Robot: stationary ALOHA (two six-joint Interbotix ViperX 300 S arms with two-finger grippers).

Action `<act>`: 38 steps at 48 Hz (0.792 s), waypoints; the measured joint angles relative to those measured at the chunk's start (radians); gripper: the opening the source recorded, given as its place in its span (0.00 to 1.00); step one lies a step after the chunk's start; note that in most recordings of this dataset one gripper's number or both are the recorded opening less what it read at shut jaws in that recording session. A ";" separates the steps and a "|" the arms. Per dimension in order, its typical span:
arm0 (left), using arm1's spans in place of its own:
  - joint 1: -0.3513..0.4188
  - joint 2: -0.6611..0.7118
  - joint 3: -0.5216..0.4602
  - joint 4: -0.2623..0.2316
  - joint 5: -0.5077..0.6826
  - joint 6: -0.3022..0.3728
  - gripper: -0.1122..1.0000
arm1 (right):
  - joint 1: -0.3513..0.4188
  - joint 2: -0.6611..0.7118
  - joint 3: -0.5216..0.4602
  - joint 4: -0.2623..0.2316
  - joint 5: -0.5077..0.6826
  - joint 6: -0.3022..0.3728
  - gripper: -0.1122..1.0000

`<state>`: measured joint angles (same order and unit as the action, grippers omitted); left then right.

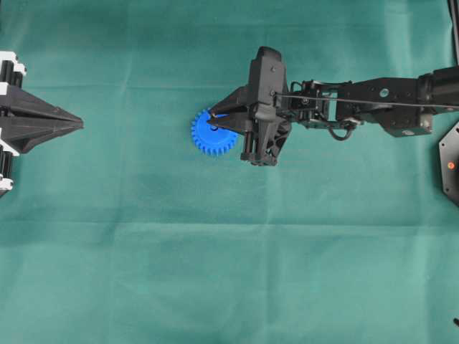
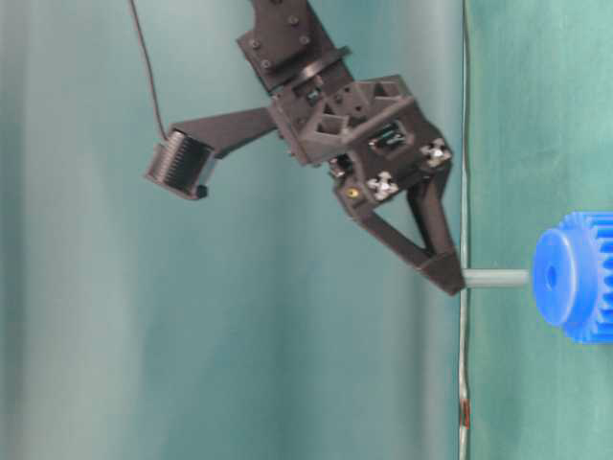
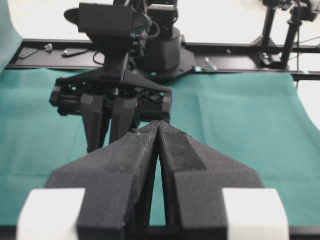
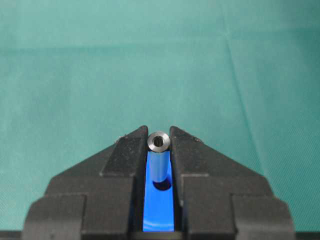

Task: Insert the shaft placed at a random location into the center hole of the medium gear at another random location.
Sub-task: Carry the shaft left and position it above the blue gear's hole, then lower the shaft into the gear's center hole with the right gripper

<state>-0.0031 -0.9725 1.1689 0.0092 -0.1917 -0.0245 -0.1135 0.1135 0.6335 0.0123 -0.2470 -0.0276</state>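
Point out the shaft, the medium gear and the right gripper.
shaft (image 4: 159, 161): right wrist view, its side.
medium gear (image 1: 208, 136): overhead view, its toothed face.
right gripper (image 2: 450, 278): table-level view, its fingertips.

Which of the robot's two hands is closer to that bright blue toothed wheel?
The right hand. It sits directly over the bright blue plastic toothed wheel, gripping a thin silver-grey metal pin at the wheel's middle. The left hand is shut, far off at the table's edge.

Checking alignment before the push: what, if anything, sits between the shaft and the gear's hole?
Nothing visible. The right claw holds the shaft, whose far end is still just short of the hole in the gear; the table-level view shows no object between them.
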 measured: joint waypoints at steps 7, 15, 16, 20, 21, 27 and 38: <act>-0.002 0.000 0.002 0.002 0.000 0.000 0.10 | 0.000 0.028 -0.002 0.000 -0.006 0.000 0.22; -0.002 0.000 0.000 0.000 0.000 0.000 0.10 | 0.000 0.038 -0.006 0.000 -0.015 0.000 0.22; 0.000 0.000 0.000 0.000 0.000 0.000 0.10 | 0.000 0.040 -0.006 0.000 -0.015 0.000 0.22; 0.000 0.000 0.000 0.000 0.000 0.000 0.10 | 0.000 0.040 -0.006 0.000 -0.017 0.000 0.22; 0.000 0.000 0.000 0.000 0.000 0.000 0.10 | 0.000 0.041 -0.006 0.000 -0.018 0.000 0.22; -0.002 0.002 0.000 0.000 0.000 0.000 0.10 | 0.000 0.041 -0.006 0.000 -0.018 0.000 0.22; 0.000 0.002 0.000 0.002 0.005 0.000 0.10 | -0.003 0.018 -0.005 0.000 -0.018 0.000 0.22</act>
<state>-0.0031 -0.9710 1.1689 0.0107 -0.1871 -0.0245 -0.1166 0.1319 0.6289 0.0123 -0.2654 -0.0276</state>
